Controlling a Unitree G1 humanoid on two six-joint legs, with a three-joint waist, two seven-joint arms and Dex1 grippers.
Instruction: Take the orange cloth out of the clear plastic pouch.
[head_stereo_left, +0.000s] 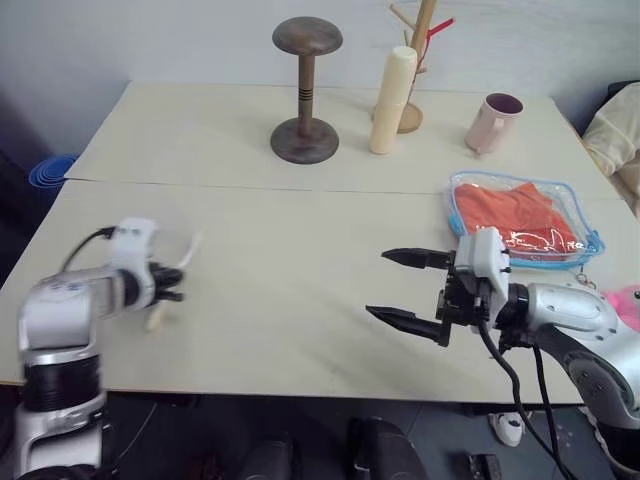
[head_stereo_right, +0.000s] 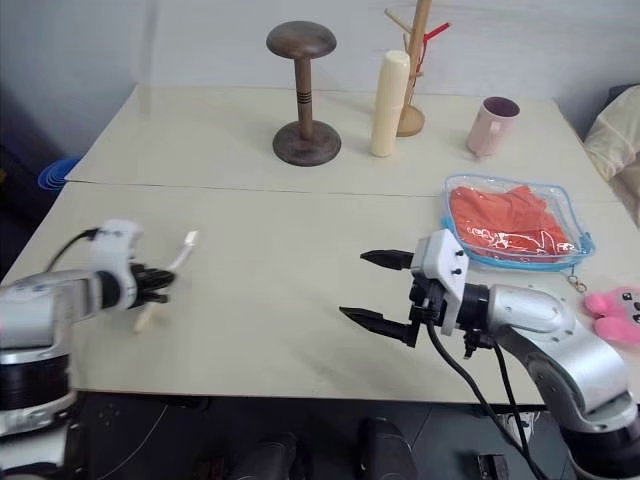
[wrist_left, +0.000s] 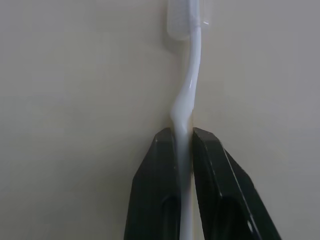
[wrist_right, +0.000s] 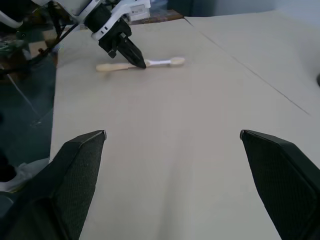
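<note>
left gripper (wrist_left: 184, 137) clenched on toothbrush (wrist_left: 186, 90). my right gripper (head_stereo_left: 410, 290) released, empty; clear plastic pouch (head_stereo_left: 585, 243) behind its jaws, well apart, orange cloth (head_stereo_left: 515, 212) inside. cloth looks soft, light; pouch slippery—i'd pinch bunched fabric.

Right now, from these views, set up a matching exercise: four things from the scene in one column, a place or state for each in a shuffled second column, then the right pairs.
1. orange cloth
2. left gripper
3. right gripper
4. pink mug

A. jaws spread wide, nothing between them
B. upright at the table's far right
C. shut on a white toothbrush
D. inside the clear plastic pouch

Pairs: 1-D, 2-C, 3-A, 4-B
</note>
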